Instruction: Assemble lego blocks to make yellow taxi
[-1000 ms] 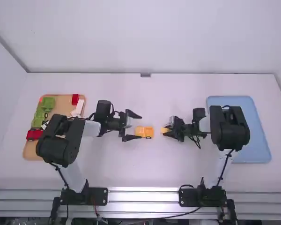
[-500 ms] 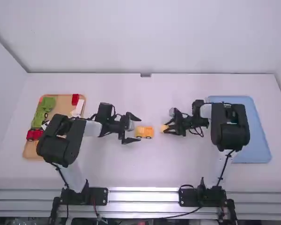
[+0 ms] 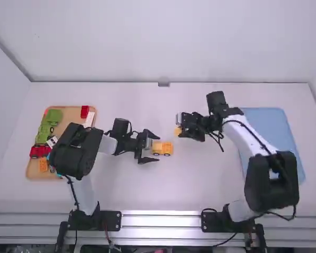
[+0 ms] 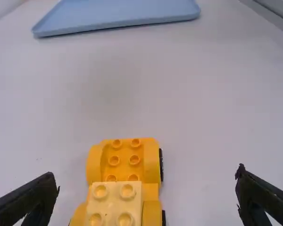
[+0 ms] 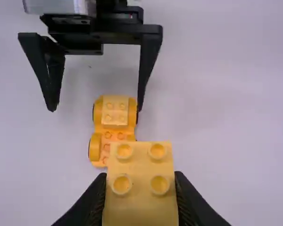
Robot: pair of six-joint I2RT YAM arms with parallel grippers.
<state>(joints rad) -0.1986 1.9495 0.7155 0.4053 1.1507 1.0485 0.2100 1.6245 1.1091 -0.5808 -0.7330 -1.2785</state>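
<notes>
Yellow block (image 5: 140, 202) clamped by right gripper (image 3: 179, 130), left spread wide

Tan tray (image 3: 71, 115), left side of table: green pieces (image 3: 44, 127) along its left, red wheeled base (image 3: 39, 152) nearer the camera, red block (image 3: 85, 111) at far right corner, white piece (image 3: 88, 122) just beside it, orange block (image 3: 43, 164) at near side. Blue tray (image 3: 275, 126) on the right, partly behind right arm.

Yellow wheeled base (image 4: 125, 155) on table mid, pale yellow block (image 4: 114, 202) seated on one end, that end between left gripper (image 3: 157, 148)'s parted fingers. Held block is up off the table, near the base.
</notes>
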